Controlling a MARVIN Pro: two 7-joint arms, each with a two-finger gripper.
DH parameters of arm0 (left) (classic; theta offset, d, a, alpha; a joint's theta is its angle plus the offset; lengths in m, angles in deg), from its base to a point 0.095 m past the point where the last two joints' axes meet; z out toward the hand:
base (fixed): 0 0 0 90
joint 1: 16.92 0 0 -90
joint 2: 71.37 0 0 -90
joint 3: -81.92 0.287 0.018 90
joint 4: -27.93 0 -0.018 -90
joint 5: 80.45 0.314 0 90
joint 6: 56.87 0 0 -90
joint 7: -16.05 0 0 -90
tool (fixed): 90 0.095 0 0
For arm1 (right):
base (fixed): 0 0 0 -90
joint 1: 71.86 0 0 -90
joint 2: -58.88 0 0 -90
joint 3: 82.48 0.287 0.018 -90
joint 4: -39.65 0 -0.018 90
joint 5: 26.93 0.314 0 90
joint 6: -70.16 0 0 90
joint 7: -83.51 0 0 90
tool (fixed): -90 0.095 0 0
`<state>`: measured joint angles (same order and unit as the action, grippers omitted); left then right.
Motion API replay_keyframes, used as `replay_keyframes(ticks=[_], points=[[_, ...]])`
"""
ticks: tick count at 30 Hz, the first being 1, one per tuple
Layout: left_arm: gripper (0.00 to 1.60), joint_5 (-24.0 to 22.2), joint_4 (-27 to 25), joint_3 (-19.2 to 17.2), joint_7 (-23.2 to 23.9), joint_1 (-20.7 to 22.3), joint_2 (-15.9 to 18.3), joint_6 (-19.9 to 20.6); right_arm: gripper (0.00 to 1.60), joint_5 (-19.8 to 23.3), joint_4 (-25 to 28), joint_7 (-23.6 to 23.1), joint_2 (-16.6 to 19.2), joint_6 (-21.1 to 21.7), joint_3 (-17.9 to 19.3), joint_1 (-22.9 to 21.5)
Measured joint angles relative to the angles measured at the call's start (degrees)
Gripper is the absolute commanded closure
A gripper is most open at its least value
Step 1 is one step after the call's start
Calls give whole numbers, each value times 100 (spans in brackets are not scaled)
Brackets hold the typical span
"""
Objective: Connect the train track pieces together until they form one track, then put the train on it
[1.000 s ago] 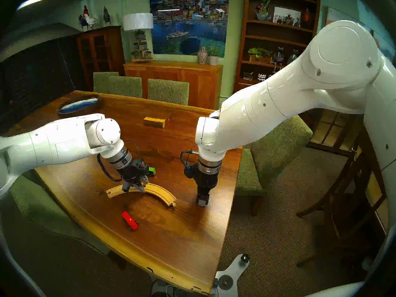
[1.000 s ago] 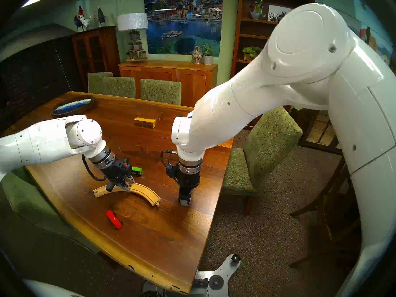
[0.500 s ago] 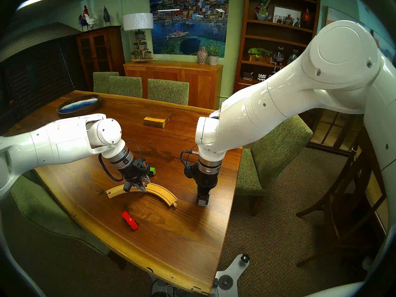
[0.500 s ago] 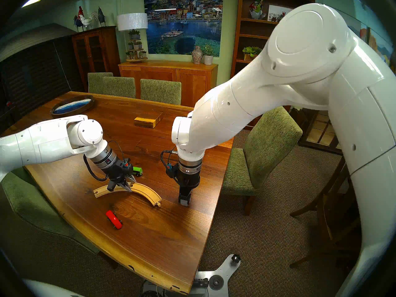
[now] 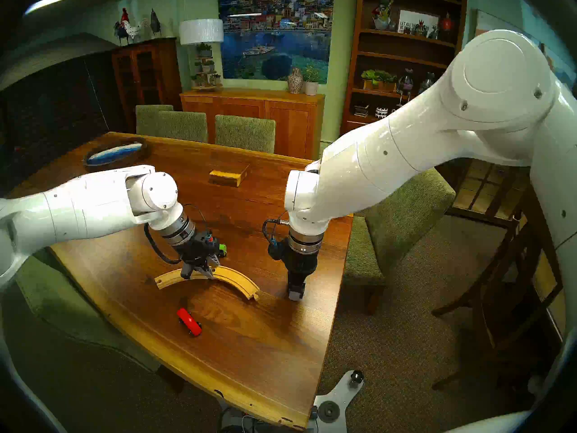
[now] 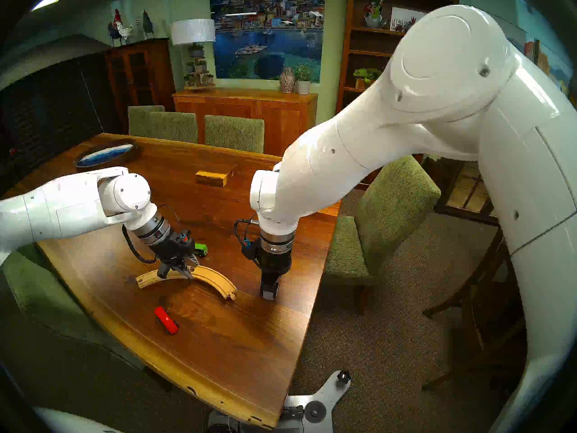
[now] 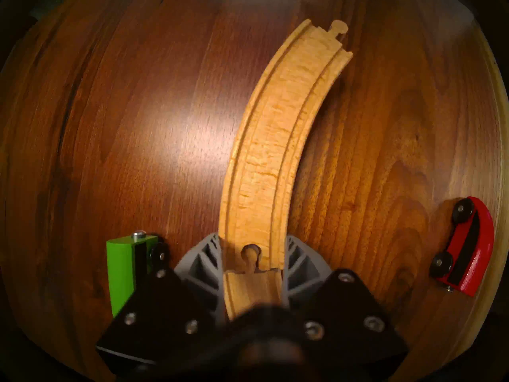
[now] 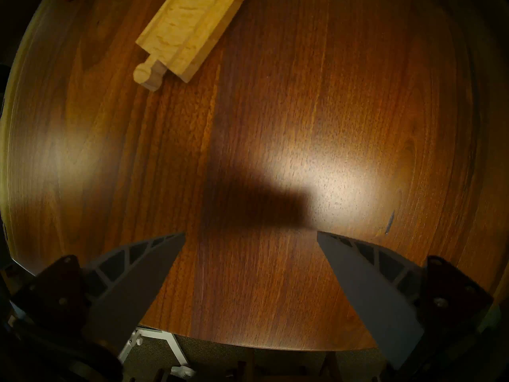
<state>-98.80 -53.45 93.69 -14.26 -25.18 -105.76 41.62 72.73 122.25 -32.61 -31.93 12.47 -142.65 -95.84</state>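
Pale wooden track [image 5: 218, 274] lay joined beneath the left end effector [image 5: 198, 275], which clamped its seam; the red car [image 5: 189, 322] lay nearer than the wide-open right end effector [image 5: 296, 295].

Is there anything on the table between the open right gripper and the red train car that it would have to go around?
Nothing visible blocks it. Between the right gripper and the red car lies bare table; the peg end of the track sits just beside that line, towards the far side.
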Motion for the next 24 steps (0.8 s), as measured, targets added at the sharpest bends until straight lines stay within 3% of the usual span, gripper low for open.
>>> replay_keyframes(ticks=[24], points=[[160,-18,138,-25,119,-5,-38,-64,0,0,0,0,0,0,0,0]])
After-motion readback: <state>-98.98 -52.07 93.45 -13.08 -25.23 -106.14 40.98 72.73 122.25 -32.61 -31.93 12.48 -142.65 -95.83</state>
